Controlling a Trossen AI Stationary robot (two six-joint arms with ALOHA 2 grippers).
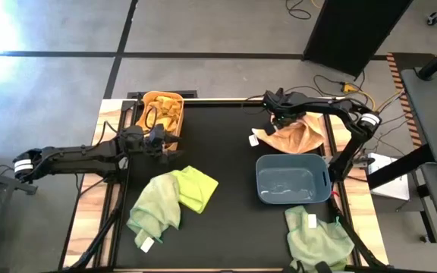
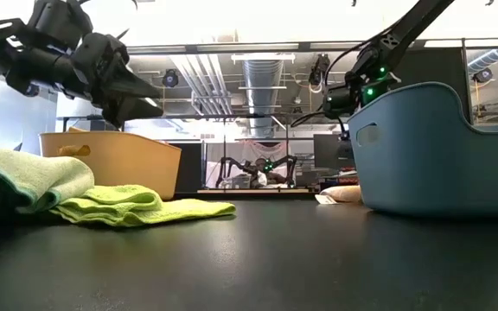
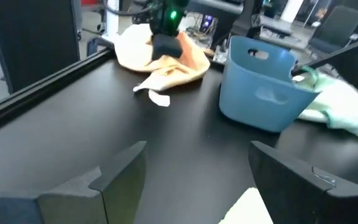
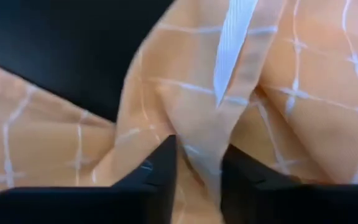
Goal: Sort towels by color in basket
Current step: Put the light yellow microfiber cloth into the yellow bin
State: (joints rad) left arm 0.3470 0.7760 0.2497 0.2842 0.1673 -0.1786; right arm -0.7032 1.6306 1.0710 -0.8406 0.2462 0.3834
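Nearest the low camera lies a pale green towel (image 2: 24, 177), folded on the black bench (image 2: 258, 259), with a brighter lime towel (image 2: 132, 206) spread flat against it. From above, the same pair sits at the front left of the bench, the pale one (image 1: 156, 206) overlapping the lime one (image 1: 196, 186), a small white tag (image 1: 146, 244) poking out at the pale towel's near corner.

A blue basket (image 1: 293, 182) stands right of centre and holds nothing that can be seen. Just in front of it lies another pale green towel (image 1: 317, 239) with a white tag, near the bench's front right corner. An orange basket (image 1: 162, 115) sits at the back left with mustard cloth inside.

Behind the blue basket, at the back right, is a crumpled peach-orange towel (image 1: 298, 135) with a white tag trailing off its left side. The right claw (image 1: 283, 117) is down on the back edge of this towel. The right wrist view shows its two dark fingers (image 4: 160, 168) pinched close together on a raised fold of the orange cloth (image 4: 197, 118), which has a thin white grid pattern; so it is gripping the towel.

The left claw (image 1: 158, 142) hangs beside the orange basket, above the bench, its fingers (image 3: 120, 171) spread wide apart and holding nothing.
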